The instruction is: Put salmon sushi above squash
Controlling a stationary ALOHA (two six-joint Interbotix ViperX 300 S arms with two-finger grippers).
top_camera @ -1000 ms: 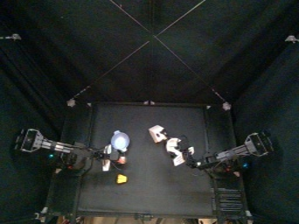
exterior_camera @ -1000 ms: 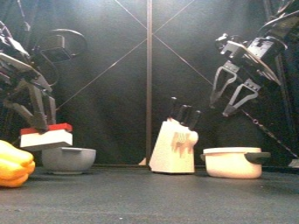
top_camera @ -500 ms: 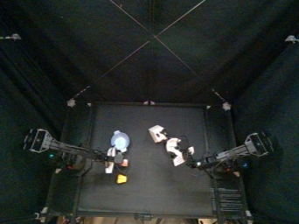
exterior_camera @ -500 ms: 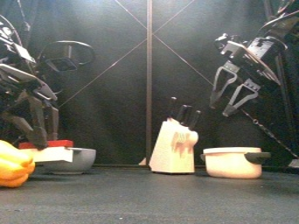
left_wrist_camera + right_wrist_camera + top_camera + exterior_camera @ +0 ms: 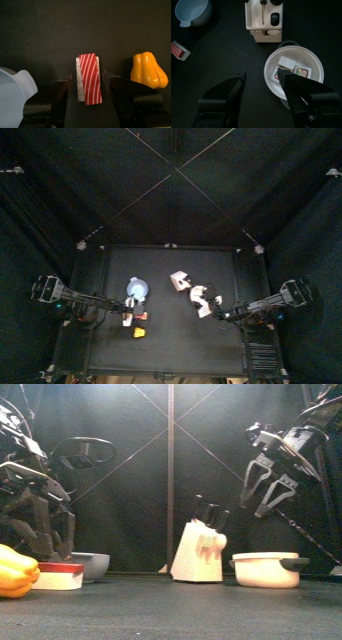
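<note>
I work in a robot test pen: black curtains (image 5: 40, 248) wall in my small black surface (image 5: 167, 263), with toy food and a toy knife block (image 5: 201, 552) laid out.

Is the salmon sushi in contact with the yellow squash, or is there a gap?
Apart. In the left wrist view, bare black table shows between the salmon sushi and the squash; the top view also shows them separate.

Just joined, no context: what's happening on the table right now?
The left gripper has set the salmon sushi down on the table next to the squash; its fingers are spread on either side of it. The right gripper hangs open, up over the white pot.
</note>
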